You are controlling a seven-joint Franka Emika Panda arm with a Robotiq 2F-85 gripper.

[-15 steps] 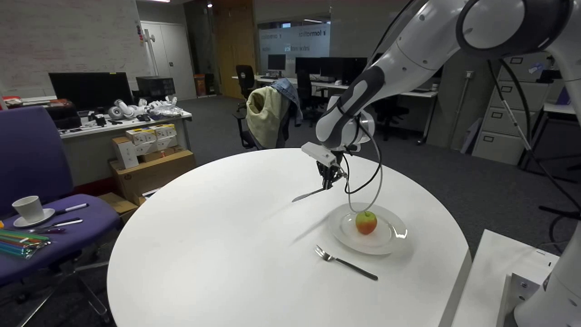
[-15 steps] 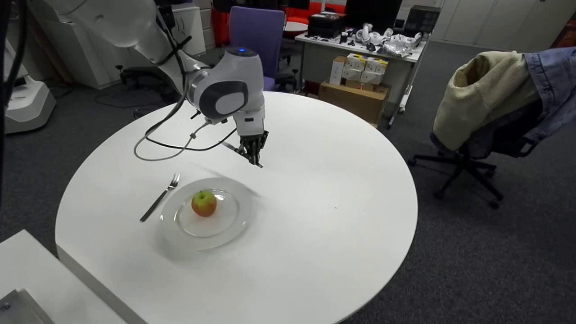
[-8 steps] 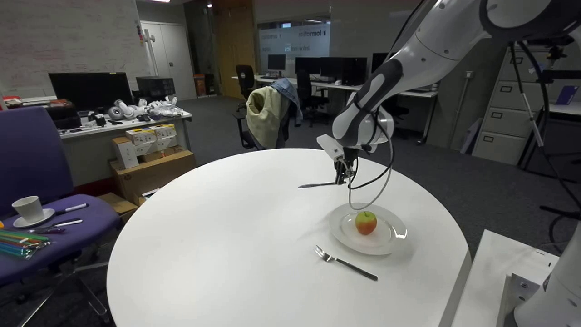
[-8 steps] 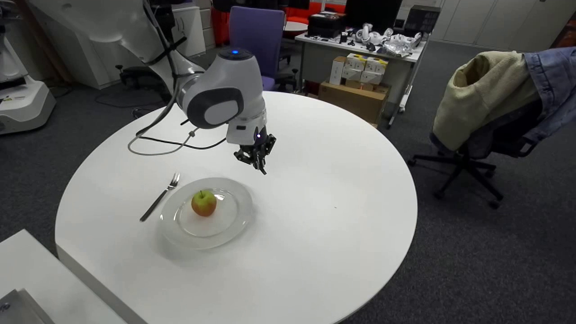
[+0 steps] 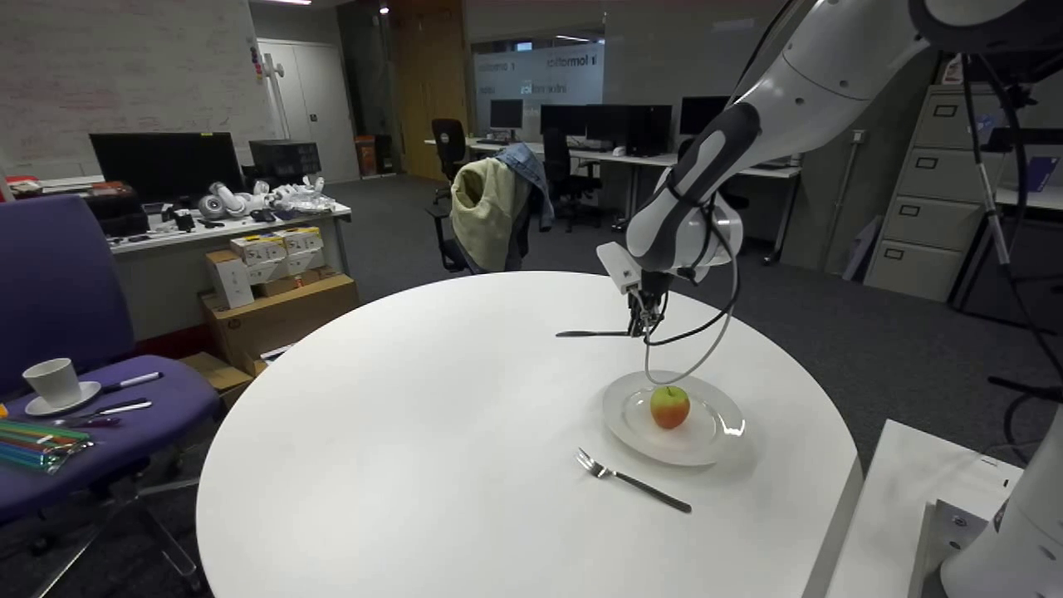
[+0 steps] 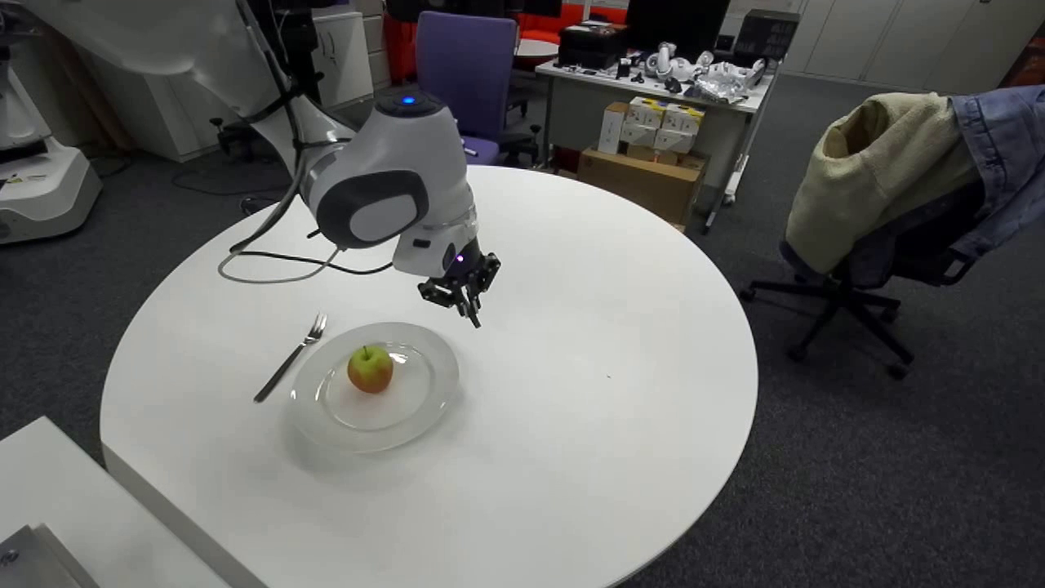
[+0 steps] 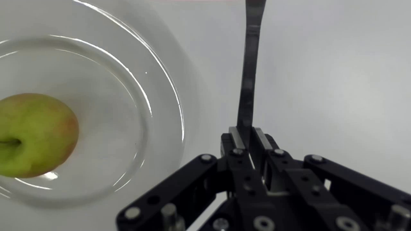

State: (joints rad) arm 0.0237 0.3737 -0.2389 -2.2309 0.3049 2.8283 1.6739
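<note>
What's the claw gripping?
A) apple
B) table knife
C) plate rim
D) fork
B: the wrist view shows the claw closed on the table knife, while in both exterior views the fork lies on the table and the apple sits on the plate.

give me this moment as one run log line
gripper: clamped on knife | apple: on plate | fork: on table, beside plate

Repeated lettering (image 5: 573, 61) on the background glass panel (image 5: 538, 74) probably reads "informatics".
</note>
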